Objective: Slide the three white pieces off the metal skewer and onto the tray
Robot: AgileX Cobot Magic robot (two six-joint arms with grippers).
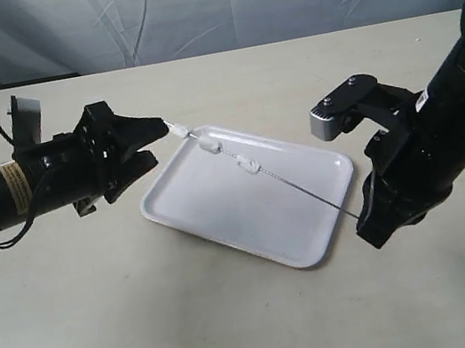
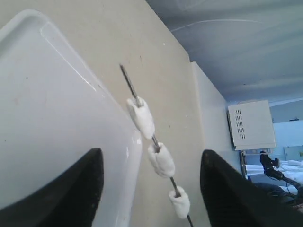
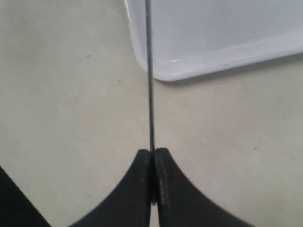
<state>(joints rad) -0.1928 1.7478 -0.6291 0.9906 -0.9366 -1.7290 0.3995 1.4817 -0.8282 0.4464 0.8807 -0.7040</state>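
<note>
Nearest, at the right, the right pincer (image 3: 154, 154) was pressed fully closed on the near end of the one long thin silvery metal skewer (image 1: 298, 188), its two black fingers meeting on the rod. From there the skewer ran up and away to the far left, held above the single flat white rectangular plastic tray (image 1: 223, 221), which lay on the beige counter (image 1: 107, 331). The three small white blocky pieces (image 1: 209, 146) were all threaded on the skewer's far-left stretch, spaced apart. One hung over the tray, one about over its far-left rim, and one past the rim, close to the bare pointed tip. The left pincer (image 1: 153, 143) stood wide open at that end, gripping nothing. In the left wrist view the pieces sat between its two fingers with clear gaps on both sides. A yellowish label (image 1: 15, 183) wrapped the left arm, but its writing was too small to read. A pale blue cloth (image 1: 229, 3) hung behind the counter.
</note>
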